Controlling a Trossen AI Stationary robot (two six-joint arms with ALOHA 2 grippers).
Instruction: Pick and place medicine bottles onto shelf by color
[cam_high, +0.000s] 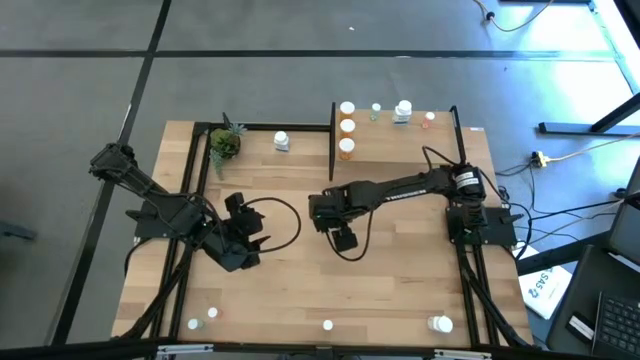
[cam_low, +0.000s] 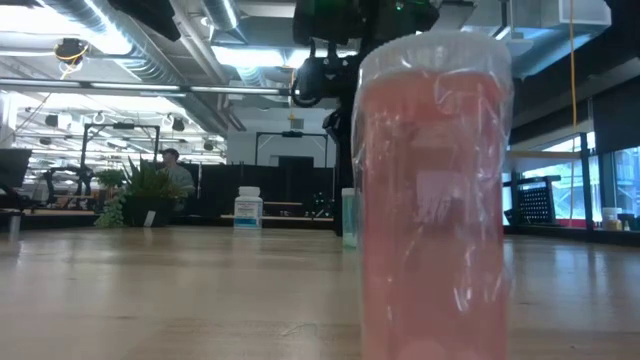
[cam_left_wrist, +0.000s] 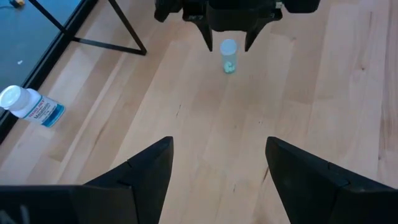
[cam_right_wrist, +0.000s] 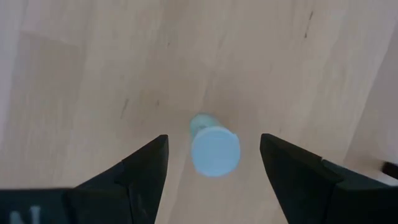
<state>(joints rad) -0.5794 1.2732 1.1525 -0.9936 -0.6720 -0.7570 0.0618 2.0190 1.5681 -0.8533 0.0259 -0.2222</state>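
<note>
A small green medicine bottle (cam_right_wrist: 214, 149) with a white cap stands upright on the tabletop; it also shows in the left wrist view (cam_left_wrist: 228, 56) and the low view (cam_low: 349, 218). My right gripper (cam_right_wrist: 214, 163) points down over it, open, one finger on each side of the cap and apart from it; in the high view (cam_high: 325, 212) its body hides the bottle. My left gripper (cam_high: 258, 228) is open and empty at the table's left middle, facing the right gripper. The shelf (cam_high: 440, 140) at the far side carries three orange bottles (cam_high: 347, 127), a green one (cam_high: 376, 110), a white one (cam_high: 402, 110) and a pinkish one (cam_high: 429, 118).
A white bottle (cam_high: 282, 141) and a potted plant (cam_high: 225, 143) are at the far left. Several bottles stand along the near edge (cam_high: 212, 313) (cam_high: 440, 323); a pinkish-red one (cam_low: 435, 190) fills the low view. A cable (cam_high: 285, 215) loops between the grippers.
</note>
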